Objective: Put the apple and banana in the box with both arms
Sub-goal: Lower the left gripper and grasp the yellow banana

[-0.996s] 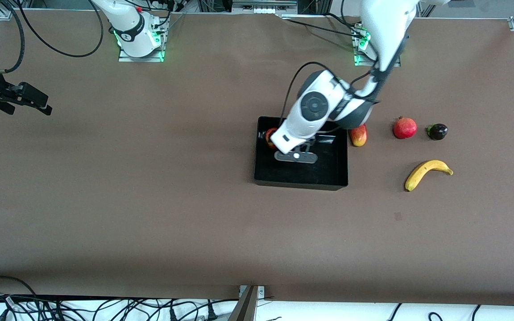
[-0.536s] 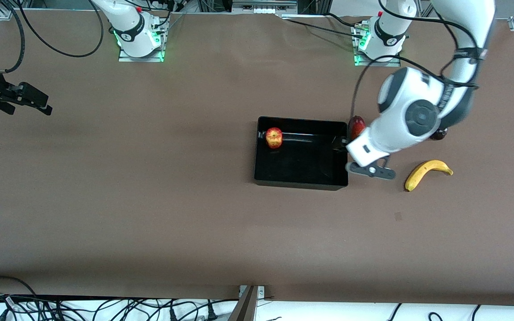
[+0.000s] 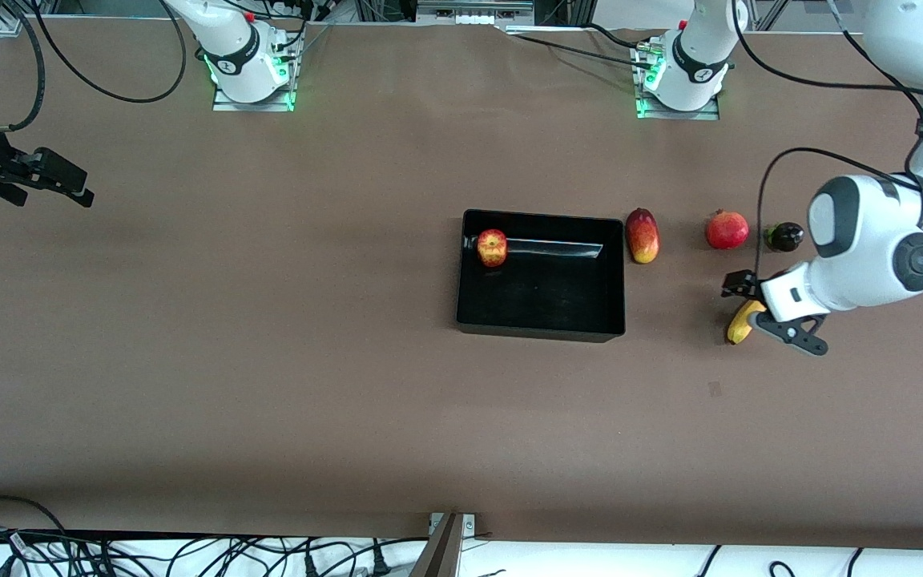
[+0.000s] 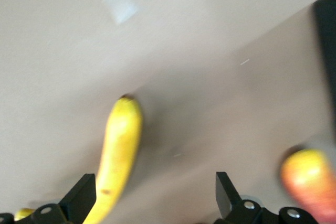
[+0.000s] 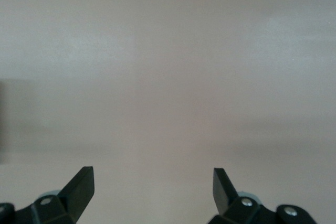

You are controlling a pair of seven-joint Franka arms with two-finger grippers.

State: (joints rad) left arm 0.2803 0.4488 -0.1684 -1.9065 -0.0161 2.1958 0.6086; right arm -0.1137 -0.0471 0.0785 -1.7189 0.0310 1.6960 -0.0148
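Over the banana (image 3: 740, 324), toward the left arm's end of the table, the left gripper (image 3: 758, 308) hangs with fingers (image 4: 84, 196) spread wide, nothing held. In the left wrist view the banana (image 4: 118, 153) lies on the table (image 3: 269, 336) close to one fingertip, not centred in the gap. The apple (image 3: 493, 247) sits inside the box (image 3: 542, 327), in the corner toward the right arm's end and the bases. Mango (image 3: 642, 236) just beside the box; pomegranate (image 3: 727, 230) and a dark fruit (image 3: 785, 236) farther toward the left arm's end. The right gripper (image 3: 69, 186) waits over bare table at its own end, fingers (image 5: 79, 186) spread, empty.
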